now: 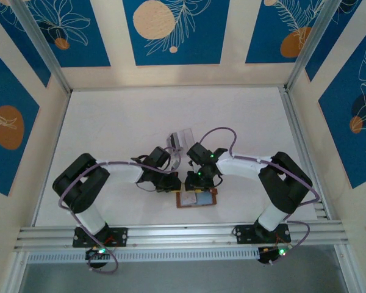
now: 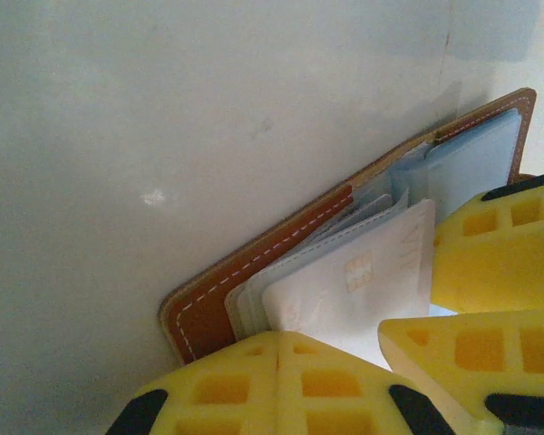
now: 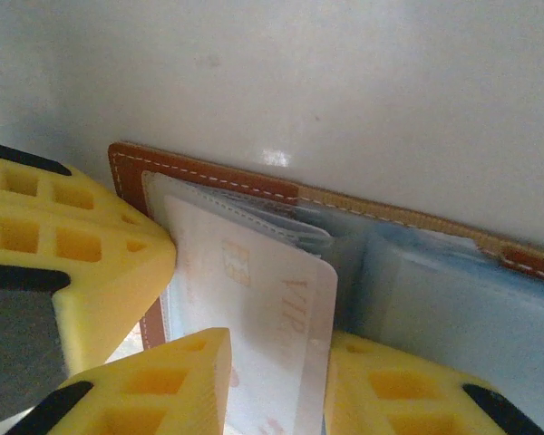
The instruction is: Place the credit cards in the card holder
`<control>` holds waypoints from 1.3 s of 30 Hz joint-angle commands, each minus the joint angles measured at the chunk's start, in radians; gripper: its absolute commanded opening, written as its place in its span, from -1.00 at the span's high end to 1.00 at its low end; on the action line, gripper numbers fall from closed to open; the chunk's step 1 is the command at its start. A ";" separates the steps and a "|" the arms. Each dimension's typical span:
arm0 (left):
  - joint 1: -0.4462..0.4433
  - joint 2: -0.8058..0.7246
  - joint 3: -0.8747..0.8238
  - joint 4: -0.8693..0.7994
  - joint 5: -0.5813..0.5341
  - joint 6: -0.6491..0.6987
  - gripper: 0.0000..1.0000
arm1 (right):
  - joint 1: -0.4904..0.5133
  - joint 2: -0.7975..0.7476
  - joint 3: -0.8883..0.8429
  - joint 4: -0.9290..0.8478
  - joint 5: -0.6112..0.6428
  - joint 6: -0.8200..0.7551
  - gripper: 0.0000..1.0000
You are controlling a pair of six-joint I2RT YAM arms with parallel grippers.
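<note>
L gripper [image 2: 281, 352]: jaws pressed together, nothing btwn them. The tips sit at the near edge of the open card holder [image 2: 207, 319], by its brown stitched corner; can't tell if they touch it.

R gripper [image 3: 277, 367]: jaws stand a little apart, and a credit card [image 3: 258, 281] shows face-up in the gap. Both yellow fingers [image 3: 394, 394] overlap the card's long edges in the R wrist view. Can't tell whether they press on it or sit just above. No edge pinch visible.

The card is whitish w/ a chip mark and faint "VIP" lettering. Its far end lies over the clear bluish sleeves [image 3: 444, 299] on one half of the holder. Can't tell if it's inside a sleeve or just lying on top.

L wrist view: same card [image 2: 344, 290] w/ sleeve edges layered round it, and the R gripper's two fingers [image 2: 499, 254] right beside it. R wrist view: one L-gripper finger [image 3: 82, 245] sits vs. the holder's stitched corner, next to the card.

Top view: the card holder [image 1: 196, 199] lies open and flat on the white table [image 1: 122, 122], near the front rail [image 1: 183, 233], btwn the two arms. Both gripper heads meet just behind it. A clear slotted stand [image 1: 183, 135] is further back, apart from the holder.
</note>
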 commanded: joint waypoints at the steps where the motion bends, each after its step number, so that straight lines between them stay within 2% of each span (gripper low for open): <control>1: -0.028 0.011 -0.033 -0.005 -0.031 -0.025 0.99 | 0.032 -0.009 -0.013 0.064 -0.024 0.091 0.35; 7: -0.029 0.003 -0.048 0.006 -0.039 -0.039 0.98 | 0.059 -0.049 -0.022 0.075 0.005 0.152 0.29; 9: -0.029 -0.001 -0.051 0.006 -0.040 -0.042 0.98 | 0.061 -0.045 -0.012 0.023 0.031 0.148 0.23; 12: -0.030 -0.013 -0.055 0.000 -0.045 -0.040 0.97 | 0.056 -0.060 0.011 -0.095 0.139 0.123 0.10; 17: -0.029 -0.032 -0.061 0.001 -0.032 -0.034 0.94 | 0.038 -0.095 0.016 -0.144 0.145 0.087 0.02; 21: -0.029 -0.036 -0.062 -0.003 -0.033 -0.030 0.93 | 0.051 -0.091 0.006 -0.116 0.100 0.085 0.05; 29: -0.030 -0.035 -0.066 -0.001 -0.034 -0.029 0.92 | 0.090 -0.053 0.007 -0.094 0.053 0.096 0.35; 39: -0.029 -0.036 -0.074 0.008 -0.034 -0.030 0.92 | 0.136 -0.030 0.024 -0.092 0.033 0.098 0.37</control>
